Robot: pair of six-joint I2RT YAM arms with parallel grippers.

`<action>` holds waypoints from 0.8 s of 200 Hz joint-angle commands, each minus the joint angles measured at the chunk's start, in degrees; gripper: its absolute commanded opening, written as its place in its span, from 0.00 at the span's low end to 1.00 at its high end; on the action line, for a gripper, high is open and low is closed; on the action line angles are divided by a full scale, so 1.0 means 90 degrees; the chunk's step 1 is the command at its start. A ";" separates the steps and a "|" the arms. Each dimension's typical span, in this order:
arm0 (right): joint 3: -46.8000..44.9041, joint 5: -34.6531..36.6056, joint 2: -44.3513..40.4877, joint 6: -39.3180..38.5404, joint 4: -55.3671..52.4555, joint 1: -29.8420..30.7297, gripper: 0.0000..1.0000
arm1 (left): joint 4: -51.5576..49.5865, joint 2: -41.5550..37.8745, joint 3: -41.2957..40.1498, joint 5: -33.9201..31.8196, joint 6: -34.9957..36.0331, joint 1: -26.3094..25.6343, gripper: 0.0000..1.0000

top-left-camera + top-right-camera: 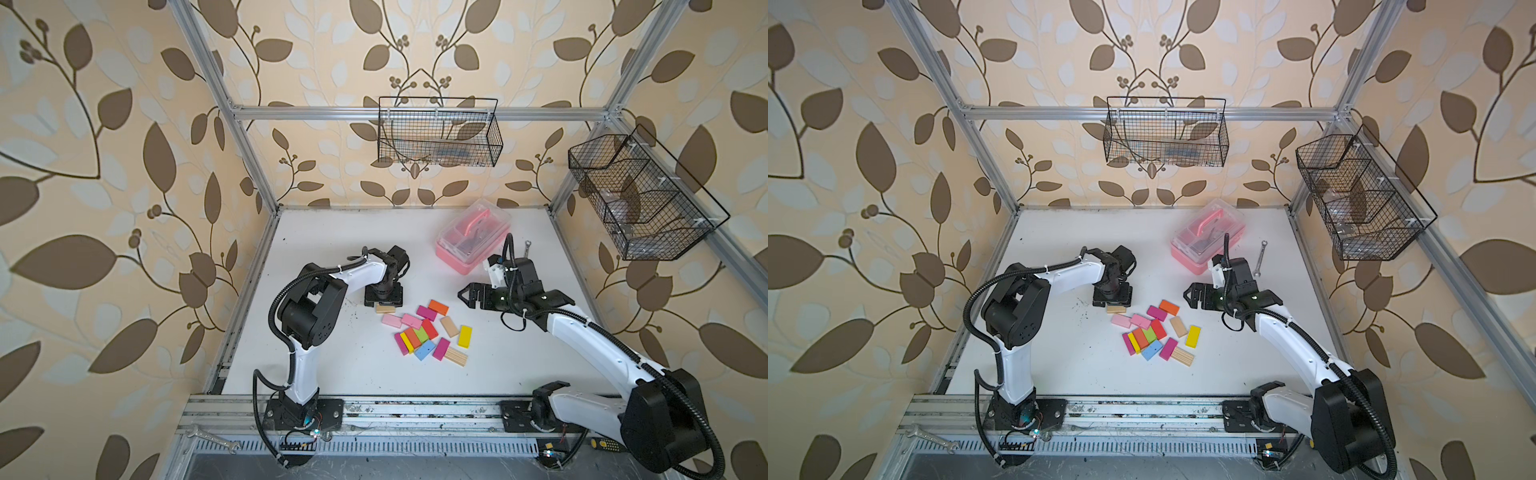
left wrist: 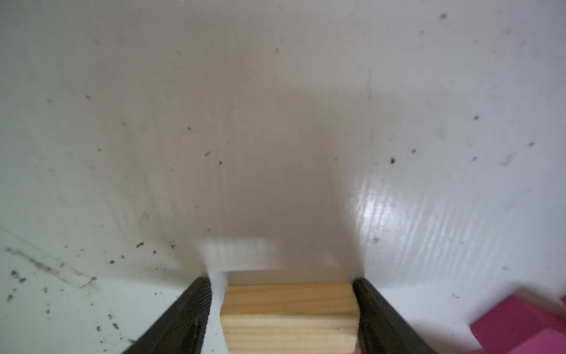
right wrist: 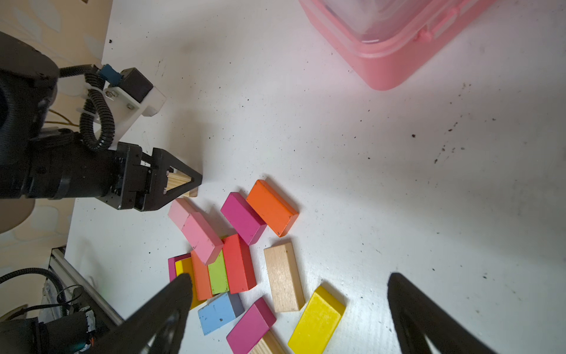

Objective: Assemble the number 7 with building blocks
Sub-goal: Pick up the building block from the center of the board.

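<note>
Fifteen building blocks (image 1: 430,329) lie on the worktop (image 1: 332,365): three plain wood, three dark pink, two light pink, two orange, two yellow, one red, one green, one blue. The left gripper (image 2: 280,282) sits around one wood block (image 2: 289,315), a small gap on one side; the right gripper (image 1: 462,296) is wide open nearby.

Building blocks (image 1: 428,332) heaped at middle of bench (image 1: 332,365), some overlapping. Lone block (image 1: 386,308) just behind-left of heap, between left gripper (image 2: 281,280) jaws. Box (image 1: 473,237) behind heap, to right. Wrench (image 1: 1261,257) right of box. Right gripper (image 1: 461,296) right of heap.
</note>
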 commanded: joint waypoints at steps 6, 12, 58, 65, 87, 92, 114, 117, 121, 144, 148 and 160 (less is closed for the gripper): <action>-0.0115 -0.0113 0.0016 -0.0144 0.0029 -0.0021 1.00 | -0.0205 0.0180 0.0088 -0.0199 -0.0176 -0.0113 0.75; -0.0109 -0.0112 0.0009 -0.0147 0.0021 -0.0032 1.00 | -0.0220 0.0177 0.0076 -0.0230 -0.0186 -0.0122 0.75; -0.0148 -0.0168 -0.0051 -0.0205 -0.0009 -0.0091 1.00 | -0.0228 0.0097 -0.0053 -0.0264 -0.0318 -0.0145 0.76; -0.0161 -0.0188 -0.0054 -0.0214 -0.0009 -0.0089 1.00 | -0.0229 0.0094 -0.0058 -0.0280 -0.0337 -0.0159 0.76; -0.0157 -0.0216 -0.0054 -0.0234 -0.0009 -0.0099 1.00 | -0.0230 0.0094 -0.0083 -0.0286 -0.0399 -0.0193 0.76; -0.0164 -0.0223 -0.0050 -0.0244 0.0001 -0.0106 1.00 | -0.0230 0.0094 -0.0099 -0.0287 -0.0406 -0.0195 0.76; -0.0177 -0.0247 -0.0059 -0.0263 -0.0011 -0.0123 1.00 | -0.0220 0.0104 -0.0112 -0.0281 -0.0437 -0.0203 0.72; -0.0177 -0.0252 -0.0061 -0.0263 -0.0009 -0.0124 1.00 | -0.0220 0.0104 -0.0130 -0.0287 -0.0437 -0.0206 0.71; -0.0177 -0.0257 -0.0066 -0.0269 -0.0012 -0.0127 1.00 | -0.0225 0.0104 -0.0132 -0.0287 -0.0437 -0.0204 0.71; -0.0213 -0.0274 -0.0115 -0.0280 -0.0027 -0.0167 1.00 | -0.0250 0.0114 -0.0098 -0.0318 -0.0414 -0.0203 0.68; -0.0216 -0.0273 -0.0130 -0.0283 -0.0028 -0.0186 1.00 | -0.0257 0.0109 -0.0079 -0.0324 -0.0410 -0.0203 0.68; -0.0236 -0.0277 -0.0153 -0.0283 -0.0028 -0.0205 1.00 | -0.0295 0.0095 -0.0023 -0.0377 -0.0381 -0.0203 0.67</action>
